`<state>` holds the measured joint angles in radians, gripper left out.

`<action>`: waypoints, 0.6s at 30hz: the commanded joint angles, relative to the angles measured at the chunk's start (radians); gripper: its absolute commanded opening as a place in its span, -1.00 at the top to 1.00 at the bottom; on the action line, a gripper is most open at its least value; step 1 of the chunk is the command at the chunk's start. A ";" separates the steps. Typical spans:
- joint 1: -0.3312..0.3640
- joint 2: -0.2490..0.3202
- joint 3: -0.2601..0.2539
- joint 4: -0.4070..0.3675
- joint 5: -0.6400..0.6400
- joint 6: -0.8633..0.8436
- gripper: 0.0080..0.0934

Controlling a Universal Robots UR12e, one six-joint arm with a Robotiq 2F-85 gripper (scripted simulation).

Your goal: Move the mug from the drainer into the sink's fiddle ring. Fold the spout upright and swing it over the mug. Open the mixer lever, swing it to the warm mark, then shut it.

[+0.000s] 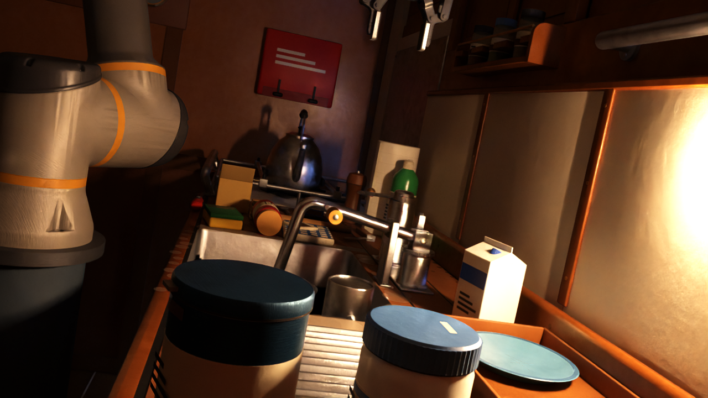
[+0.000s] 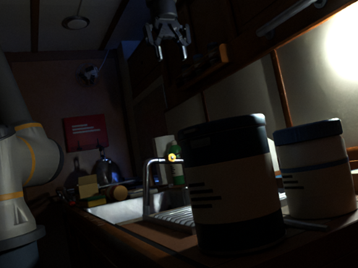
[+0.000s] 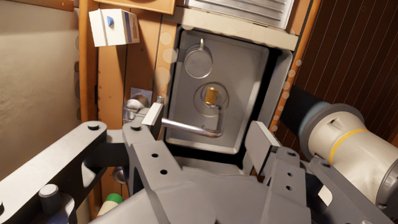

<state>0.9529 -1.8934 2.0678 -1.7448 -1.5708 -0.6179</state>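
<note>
The steel mug [image 1: 347, 296] [image 3: 198, 61] stands upright in the sink [image 3: 217, 91], at the end near the ribbed drainer [image 1: 329, 356]. Its handle points toward the drainer. The spout [image 1: 317, 213] [image 3: 192, 128] [image 2: 157, 172] is folded down and reaches out over the basin. Its brass tip [image 3: 210, 95] [image 1: 334, 217] hangs over the round ring at the basin's middle, beside the mug and apart from it. The mixer lever [image 1: 421, 232] [image 3: 133, 107] sits on the counter ledge by the wall. My gripper [image 2: 171, 50] [image 1: 400, 27] [image 3: 206, 130] hangs high above the sink, near the ceiling. It is open and empty.
Two large dark-lidded jars [image 1: 237, 326] [image 1: 418, 351] stand on the drainer end. A milk carton [image 1: 490, 279] and blue plate [image 1: 525, 356] sit by the wall. A kettle [image 1: 295, 161], sponge [image 1: 223, 217], green-capped bottle [image 1: 405, 185] and tipped jar [image 1: 266, 217] crowd the far end.
</note>
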 commanded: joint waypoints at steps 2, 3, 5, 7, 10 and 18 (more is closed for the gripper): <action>0.000 0.000 -0.001 0.000 0.000 0.000 -0.44; 0.000 0.000 -0.001 0.000 0.000 0.000 -0.39; 0.000 0.000 -0.001 0.000 0.000 0.000 -0.30; 0.000 0.000 -0.001 0.000 0.000 0.000 -0.21; 0.000 0.000 -0.001 0.000 0.000 0.000 -0.07; 0.000 0.000 -0.001 0.000 0.000 0.000 -0.05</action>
<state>0.9529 -1.8936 2.0675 -1.7446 -1.5708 -0.6179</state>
